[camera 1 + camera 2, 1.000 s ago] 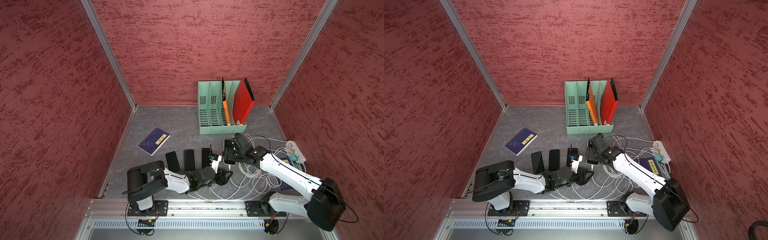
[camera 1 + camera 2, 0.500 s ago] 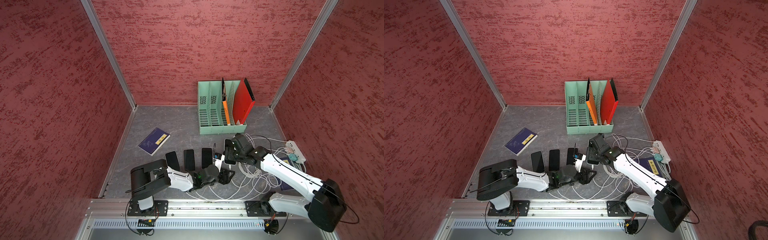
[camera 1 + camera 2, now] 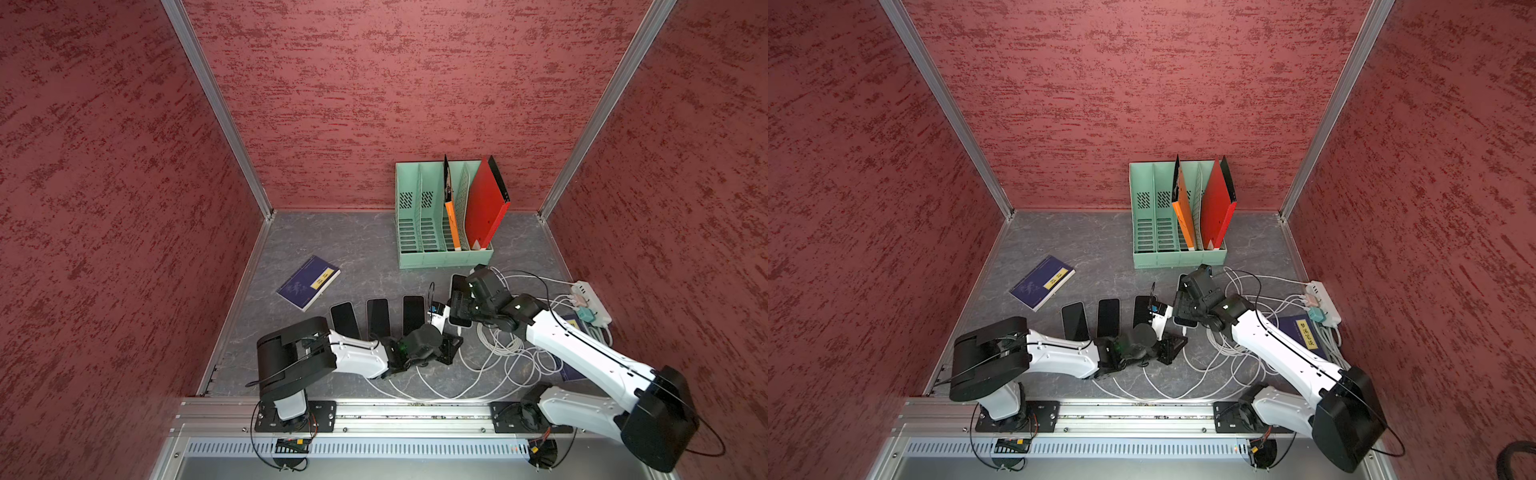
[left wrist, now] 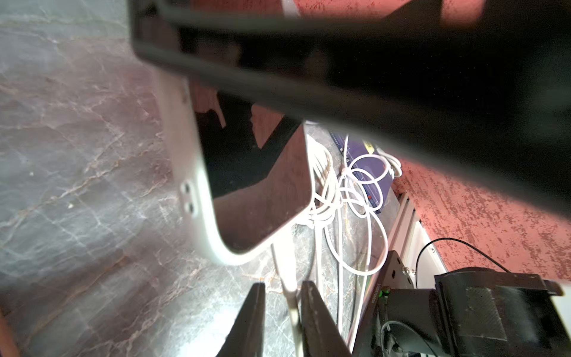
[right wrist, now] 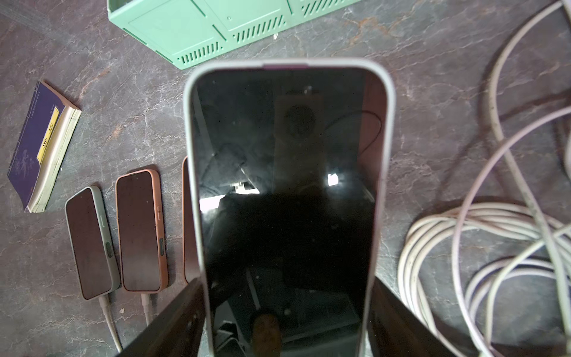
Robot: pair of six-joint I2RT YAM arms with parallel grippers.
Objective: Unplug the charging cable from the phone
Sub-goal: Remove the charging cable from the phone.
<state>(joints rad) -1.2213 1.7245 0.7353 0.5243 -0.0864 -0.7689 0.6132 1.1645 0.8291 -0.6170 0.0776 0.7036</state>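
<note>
**Phone** (image 5: 284, 201): pale case, screen up, at the right end of a row of other phones (image 3: 377, 318) on the worktop (image 5: 432, 92).

**Right gripper** (image 5: 286, 279): jaws clamped on the phone's two long edges.

**Charging cable** (image 4: 290, 296): leaves the phone's near short edge in line with its long axis.

**Left gripper** (image 4: 283, 287): jaws narrow, straddling the cable just beside the phone. They do not pinch it yet.

**Judgement:** the left arm is nearer, and the pull runs along that axis, toward the robot.

The phone (image 5: 284, 201) has a glossy black glass face that mirrors its surroundings, framed by a pale, matt, smooth case. The charging cable (image 4: 280, 265) looks like smooth white plastic. The table (image 5: 432, 92) is matt grey with stone-like veins; the file rack (image 5: 185, 27) is mint-green plastic; the walls (image 3: 415, 83) are rough red.
</note>
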